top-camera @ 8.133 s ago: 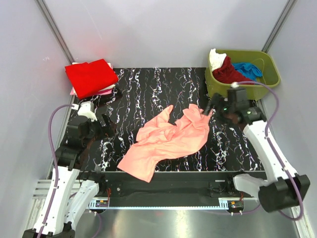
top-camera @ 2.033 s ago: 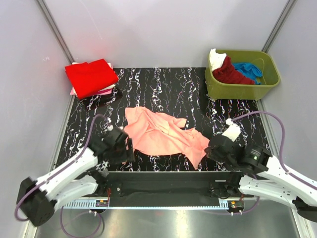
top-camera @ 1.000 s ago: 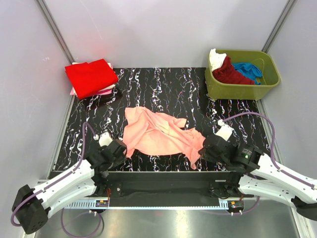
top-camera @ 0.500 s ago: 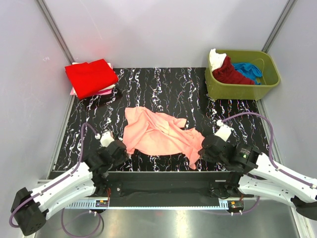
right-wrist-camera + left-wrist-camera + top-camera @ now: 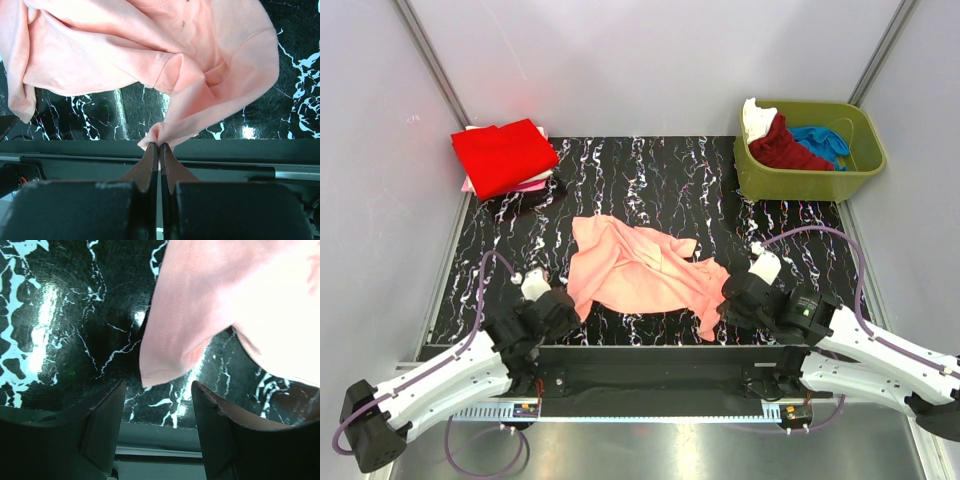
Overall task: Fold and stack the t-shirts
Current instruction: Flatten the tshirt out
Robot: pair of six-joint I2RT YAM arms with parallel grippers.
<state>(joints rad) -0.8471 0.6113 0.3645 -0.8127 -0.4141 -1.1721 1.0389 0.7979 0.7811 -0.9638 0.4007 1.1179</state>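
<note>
A salmon-pink t-shirt point(image 5: 640, 270) lies crumpled on the black marbled table point(image 5: 650, 175), its near edge close to the front. My right gripper point(image 5: 160, 146) is shut on the shirt's front right corner point(image 5: 172, 131), at the table's front edge point(image 5: 725, 310). My left gripper point(image 5: 157, 405) stands open just short of the shirt's left corner point(image 5: 165, 362), which lies free on the table; in the top view this gripper point(image 5: 565, 308) sits by the front edge. Folded t-shirts, bright red point(image 5: 502, 155) on top, are stacked at the back left.
An olive-green tub point(image 5: 810, 150) at the back right holds white point(image 5: 756, 117), dark red point(image 5: 785, 147) and blue point(image 5: 820, 140) shirts. Grey walls close in both sides. The table's metal front rail point(image 5: 240, 155) runs just below both grippers.
My left gripper has come down toward the shirt's left corner and partly closed. The right gripper has come down and shut on the shirt.
</note>
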